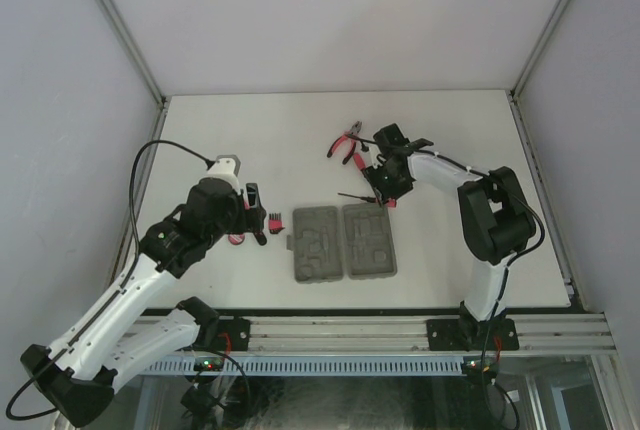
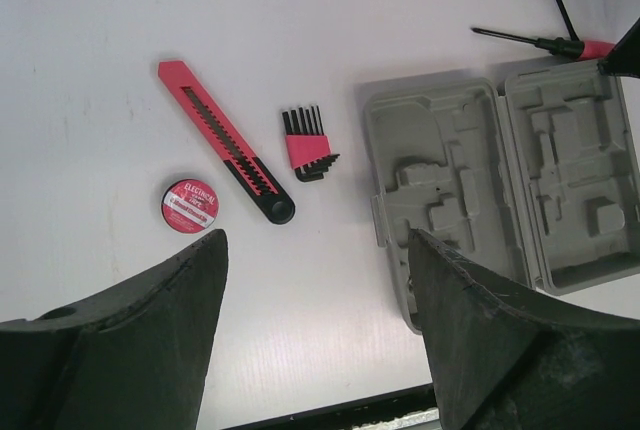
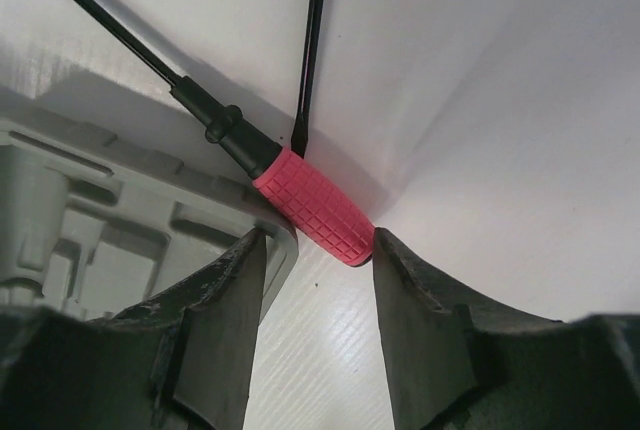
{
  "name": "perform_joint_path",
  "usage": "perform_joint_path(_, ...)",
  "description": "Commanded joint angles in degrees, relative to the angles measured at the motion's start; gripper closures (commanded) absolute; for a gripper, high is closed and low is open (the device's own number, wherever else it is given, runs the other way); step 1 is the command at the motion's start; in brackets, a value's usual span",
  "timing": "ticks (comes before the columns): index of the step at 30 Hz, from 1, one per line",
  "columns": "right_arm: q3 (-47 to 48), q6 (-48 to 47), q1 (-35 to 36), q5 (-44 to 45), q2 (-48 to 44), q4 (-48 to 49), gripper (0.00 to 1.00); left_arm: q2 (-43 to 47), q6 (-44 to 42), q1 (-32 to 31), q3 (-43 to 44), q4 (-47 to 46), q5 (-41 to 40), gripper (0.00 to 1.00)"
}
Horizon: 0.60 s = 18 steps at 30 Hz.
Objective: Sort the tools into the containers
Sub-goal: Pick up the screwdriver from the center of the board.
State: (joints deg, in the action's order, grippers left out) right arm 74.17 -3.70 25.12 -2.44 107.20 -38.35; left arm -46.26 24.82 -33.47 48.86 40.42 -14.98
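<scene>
Two halves of the grey tool case (image 1: 343, 242) lie open and flat, side by side, near the front edge of the white table (image 1: 250, 130) in the top view, with their moulded slots facing up. Every tool you can see lies outside the case. The pliers (image 1: 346, 145) sit well behind it. Your right gripper (image 1: 386, 193) hangs just behind the right half, over the red end of a screwdriver (image 1: 357, 196) whose thin shaft points left. Your left gripper (image 1: 256, 214) hovers left of the case, with a small hex-key set (image 1: 274, 220) between them.

From the left wrist, the left gripper (image 2: 316, 240) stands wide open, with only bare table between its fingers (image 2: 150, 340). Beyond them you see a round red tape roll (image 2: 190, 206), a red utility knife (image 2: 225, 140) just beside it, then the hex-key set (image 2: 308, 142), then the case (image 2: 440, 100), its slots showing only grey plastic. The screwdriver (image 2: 560, 46) lies just past the far rim.

From the right wrist, the right gripper (image 3: 318, 242) has its jaws apart, straddling the butt end of the screwdriver's red ribbed handle (image 3: 315, 207). Table shows between the left finger and the handle, so nothing is clamped. The handle rests beside a corner of the case (image 3: 110, 200). A second thin shaft (image 3: 310, 50) ends near the screwdriver's collar.
</scene>
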Motion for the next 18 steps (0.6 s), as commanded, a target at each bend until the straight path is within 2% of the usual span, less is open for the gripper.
perform_joint_path(1,2.3,-1.0,0.4,-0.6,1.8,0.0,0.55,-0.2,-1.0,0.6,0.4,-0.9,-0.1,0.23)
perform_joint_path(18,3.2,0.2,-0.2,-3.9,-5.1,-0.9,0.53,0.2,-0.9,0.9,0.1,-0.4,-0.2,0.23)
